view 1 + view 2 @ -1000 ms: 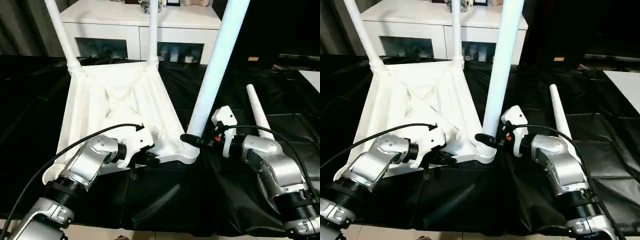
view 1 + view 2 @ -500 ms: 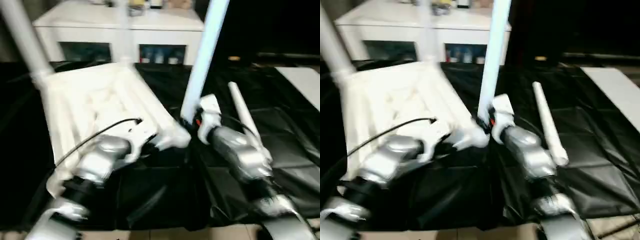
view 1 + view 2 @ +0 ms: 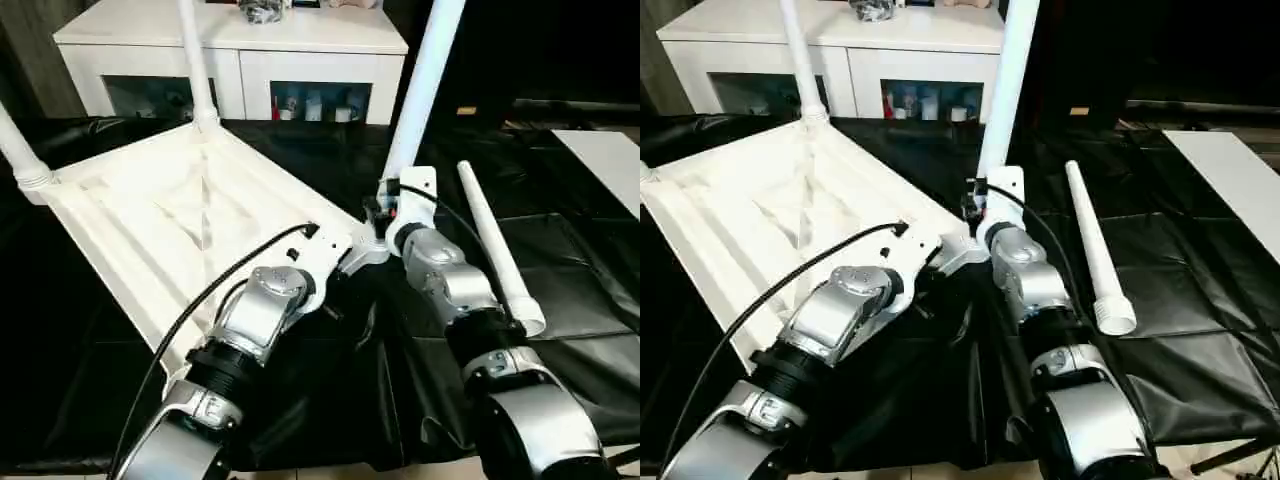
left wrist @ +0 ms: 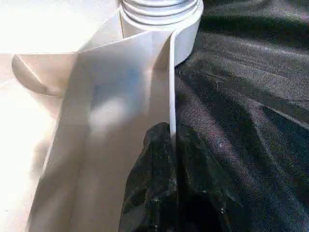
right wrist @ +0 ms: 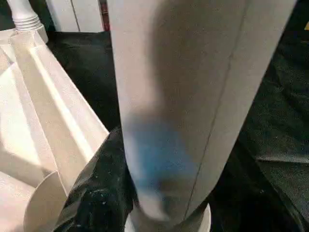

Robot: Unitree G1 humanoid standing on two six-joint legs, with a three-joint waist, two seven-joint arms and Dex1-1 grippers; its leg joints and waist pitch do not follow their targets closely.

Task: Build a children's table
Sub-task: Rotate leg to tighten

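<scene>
With the left gripper [image 4: 171, 145] pinched on the upturned tabletop [image 3: 150, 220] rim at the robot's eleven o'clock and the right gripper [image 5: 140, 193] clamped around the twelve-o'clock leg [image 3: 425, 80], careless twisting could cross-thread the corner socket [image 4: 161, 19].

A surface draped in crinkled black plastic sheeting [image 3: 580, 250] carries the upturned white ribbed plastic tabletop [image 3: 150, 220]; a loose white tapered round leg [image 3: 495, 250] lies right of it.
</scene>
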